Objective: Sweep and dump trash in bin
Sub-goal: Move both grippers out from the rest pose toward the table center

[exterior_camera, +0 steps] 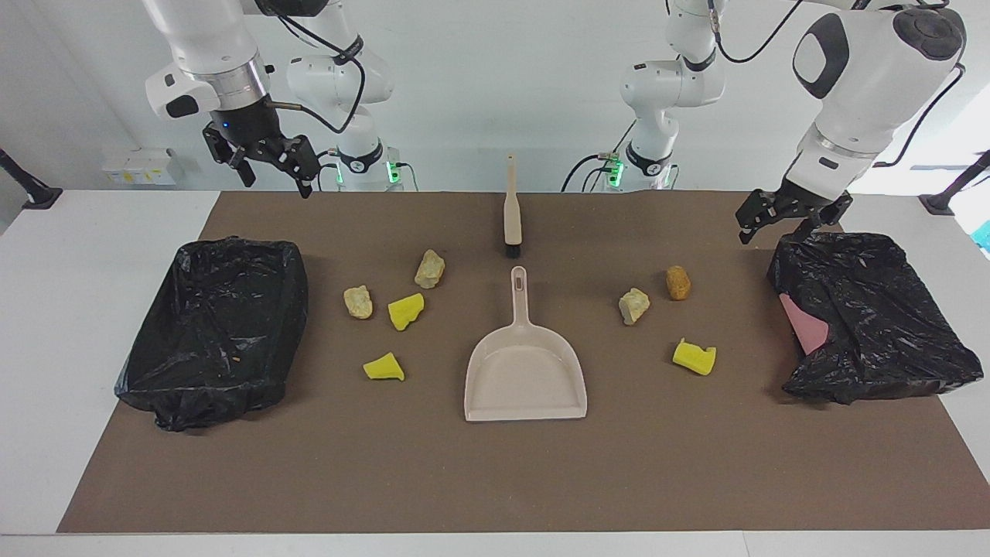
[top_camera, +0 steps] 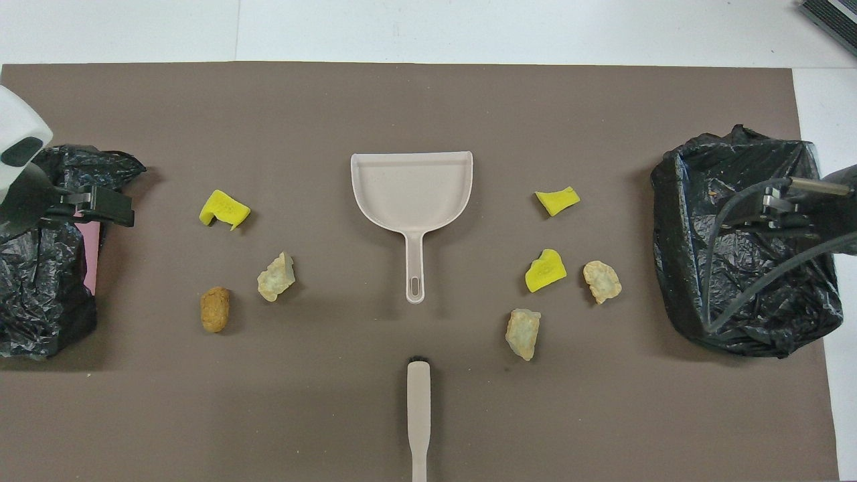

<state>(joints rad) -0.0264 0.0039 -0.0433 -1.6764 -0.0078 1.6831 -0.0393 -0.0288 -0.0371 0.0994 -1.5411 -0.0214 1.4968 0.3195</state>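
Observation:
A beige dustpan lies mid-table, its handle toward the robots. A beige brush lies in line with it, nearer the robots. Trash is scattered on either side: yellow wedges, beige chunks and an orange-brown lump. A black-bagged bin sits at the right arm's end. My right gripper hangs open and empty, high over it. My left gripper is open and empty above the inner edge of the second bin.
A brown mat covers the table, with white tabletop around it. The bin at the left arm's end has a crumpled bag with pink showing on its inner side. A cable of the right arm hangs over the other bin.

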